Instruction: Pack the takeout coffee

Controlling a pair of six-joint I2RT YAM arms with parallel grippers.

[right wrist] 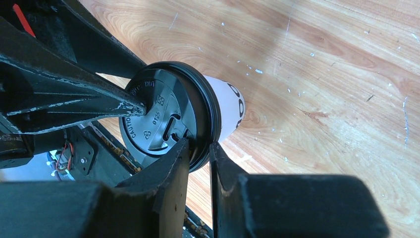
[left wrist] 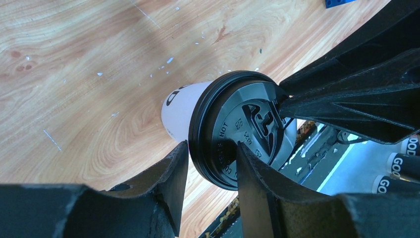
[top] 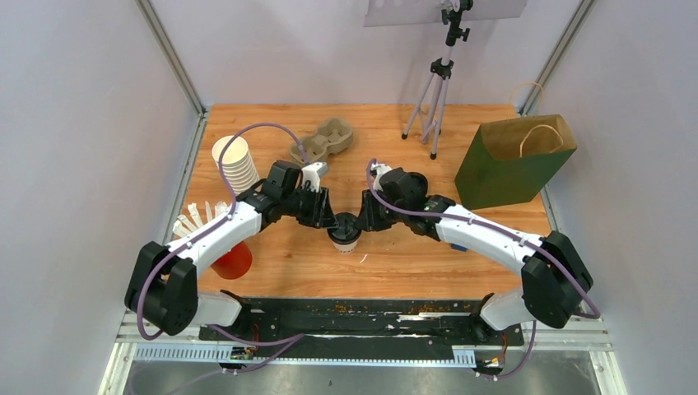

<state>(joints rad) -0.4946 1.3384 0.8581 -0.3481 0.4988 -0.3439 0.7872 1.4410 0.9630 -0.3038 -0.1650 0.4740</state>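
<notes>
Left wrist view puts the left gripper (left wrist: 210, 171) astride the edge of a round black plastic lid (left wrist: 223, 131). One finger sits beside the white-sided paper cup (left wrist: 178, 106) under the rim and one on the lid's top, a medium-wide hold. From the opposite side the right gripper (right wrist: 199, 153) pinches the same rim through a narrow gap. Gripping from both sides likely steadies the cup so the lid seats firmly before transport. That cup appears to stand on the wooden table (top: 411, 255), nearer than the brown moulded-pulp cup carrier (top: 323, 140) and well apart from it. Right of that carrier an olive-green paper bag (top: 510, 169) stands open, presumably the final container. More lidded cups show at the right edge of the left wrist view.
</notes>
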